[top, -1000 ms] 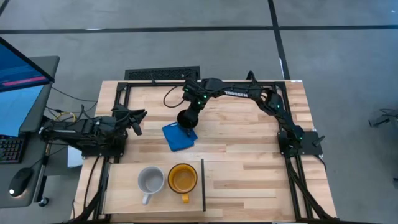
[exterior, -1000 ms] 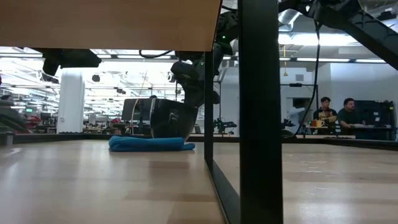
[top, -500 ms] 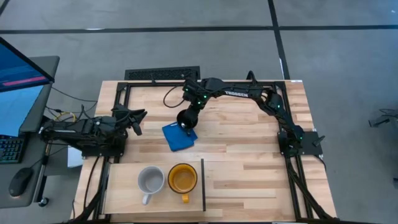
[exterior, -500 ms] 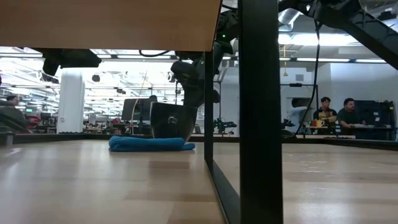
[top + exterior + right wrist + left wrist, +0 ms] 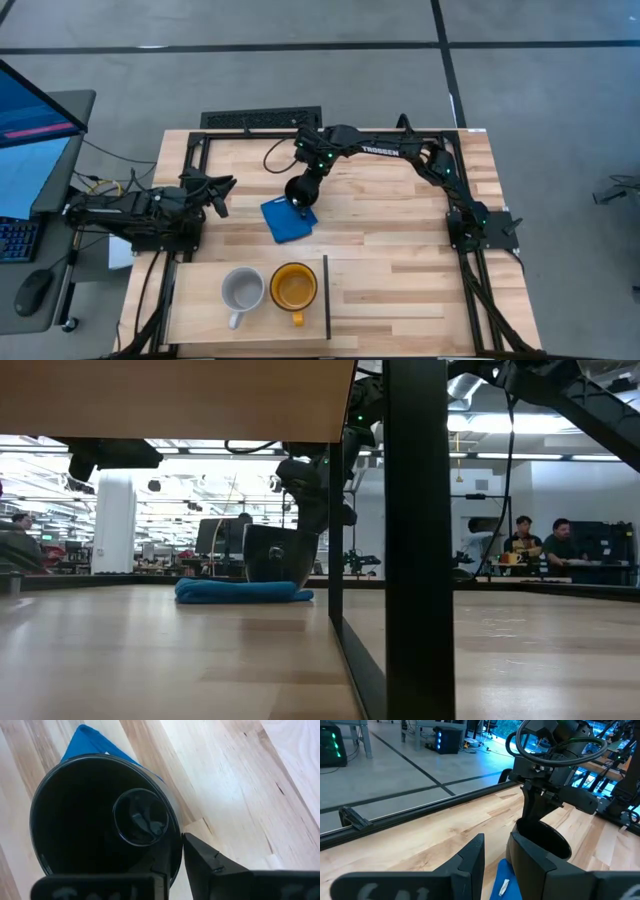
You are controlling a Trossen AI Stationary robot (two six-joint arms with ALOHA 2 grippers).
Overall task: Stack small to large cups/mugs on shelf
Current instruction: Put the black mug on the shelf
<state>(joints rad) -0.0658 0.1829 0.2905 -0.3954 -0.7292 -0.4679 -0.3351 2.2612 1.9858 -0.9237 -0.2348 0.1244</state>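
Note:
The black mug (image 5: 299, 189) stands upright with its base on the blue cloth (image 5: 285, 222), mid-table toward the far side. My right gripper (image 5: 175, 847) comes down on it from above, slightly open, one finger inside the mug (image 5: 100, 815) and one outside. The grey-white mug (image 5: 242, 289) and the yellow mug (image 5: 293, 287) stand side by side on the pale shelf panel (image 5: 200, 300) at the near edge. My left gripper (image 5: 222, 190) waits open at the table's left, holding nothing. My right gripper straddles the black mug's wall at the rim (image 5: 176, 836), one finger (image 5: 159, 865) inside and the other (image 5: 200, 856) outside, slanting down from above. I cannot tell whether either finger touches the wall. The mug rests on the cloth.
A thin dark divider (image 5: 327, 296) stands upright at the shelf's right edge, next to the yellow mug. Bare planked tabletop (image 5: 400, 240) lies right of the cloth. A black frame rail (image 5: 330, 131) runs around the table. People sit in the room beyond (image 5: 540, 540).
In the low view the black mug has settled from a slight tilt to upright on the blue cloth. My right gripper has stayed in place over it.

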